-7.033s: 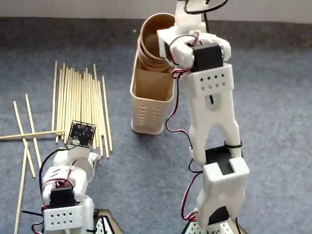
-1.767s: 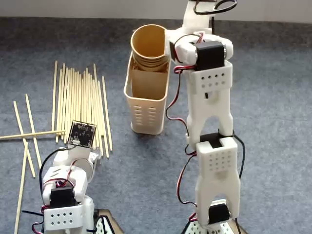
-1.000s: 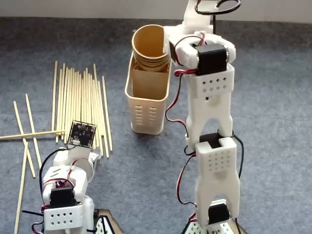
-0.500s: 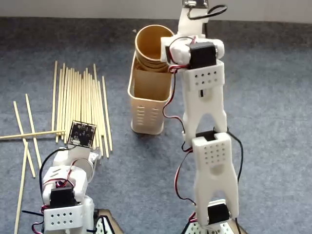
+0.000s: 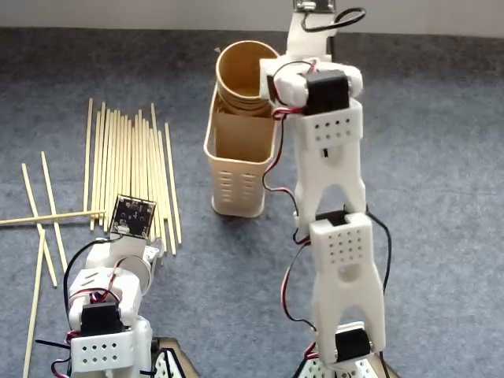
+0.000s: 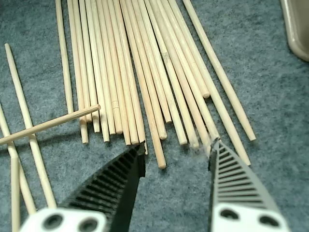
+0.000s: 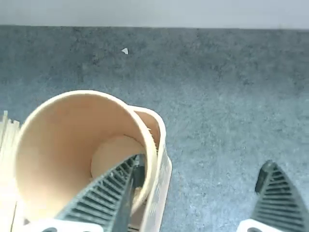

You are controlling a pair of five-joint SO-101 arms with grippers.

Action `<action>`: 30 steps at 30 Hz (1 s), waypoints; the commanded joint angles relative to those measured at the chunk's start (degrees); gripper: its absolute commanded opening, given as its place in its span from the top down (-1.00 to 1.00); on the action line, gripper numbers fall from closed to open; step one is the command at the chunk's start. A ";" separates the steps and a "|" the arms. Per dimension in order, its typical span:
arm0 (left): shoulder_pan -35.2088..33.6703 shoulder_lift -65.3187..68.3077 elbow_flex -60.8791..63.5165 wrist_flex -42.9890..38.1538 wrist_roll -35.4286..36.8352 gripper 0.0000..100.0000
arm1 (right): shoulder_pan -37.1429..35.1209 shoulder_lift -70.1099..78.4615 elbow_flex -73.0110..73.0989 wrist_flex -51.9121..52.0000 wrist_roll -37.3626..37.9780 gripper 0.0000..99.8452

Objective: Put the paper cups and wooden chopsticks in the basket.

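Paper cups (image 5: 244, 72) stacked in basket (image 5: 236, 193): done. Wooden chopsticks (image 5: 130, 165) all on bench (image 5: 441, 157), to do. Right jaws spread; left jaws spread above chopsticks.

I work in what looks like a small robotics lab or hobby bench. My two white plastic arms (image 5: 331, 165) with bare servo wires (image 5: 287, 295) stand on a grey carpet-like mat (image 5: 441, 197). A plain pale wall (image 5: 118, 12) runs along its far edge.

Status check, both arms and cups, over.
Left end effector open over chopsticks. Right end effector open, straddling cup stack rim. Stack stands in basket; chopsticks outside it.
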 commanded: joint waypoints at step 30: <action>0.84 -1.10 1.01 -0.18 -0.62 0.56 | -0.13 -6.73 -7.25 1.89 -0.18 0.28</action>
